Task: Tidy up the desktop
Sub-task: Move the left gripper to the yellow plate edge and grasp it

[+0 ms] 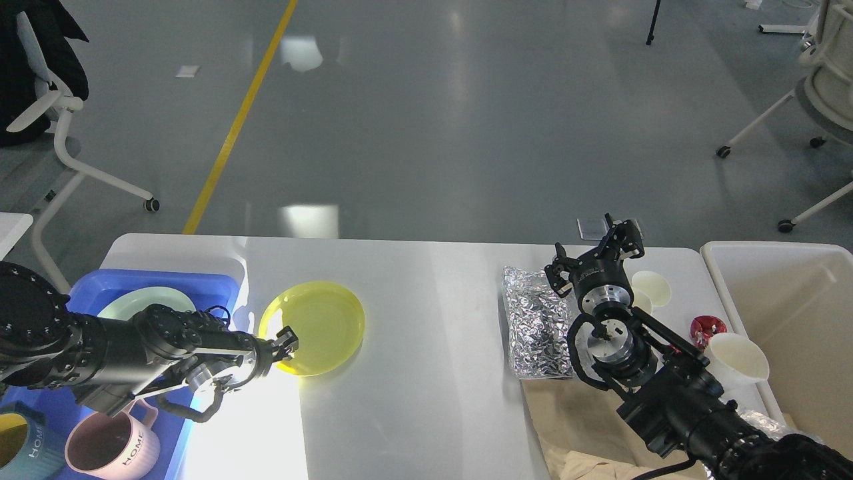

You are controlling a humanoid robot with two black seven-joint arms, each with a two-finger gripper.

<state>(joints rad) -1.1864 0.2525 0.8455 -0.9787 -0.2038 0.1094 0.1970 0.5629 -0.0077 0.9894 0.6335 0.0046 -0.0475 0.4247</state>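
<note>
Head view: the left gripper (288, 340) sits low over the desktop (426, 347), at the near left edge of a yellow plate (313, 327). Its two small fingers seem to pinch the plate's rim, but they are dark and tiny, so I cannot tell for sure. Just left of it is a blue tray (220, 283) holding a pale plate (143, 303) and a pink mug (110, 447).

The right gripper (596, 257) hangs over the far right part of the desktop, fingers spread apart, holding nothing. A shiny foil bag (536, 327) lies just beside it. White cups (736, 360) and a beige bin (786, 320) are further right.
</note>
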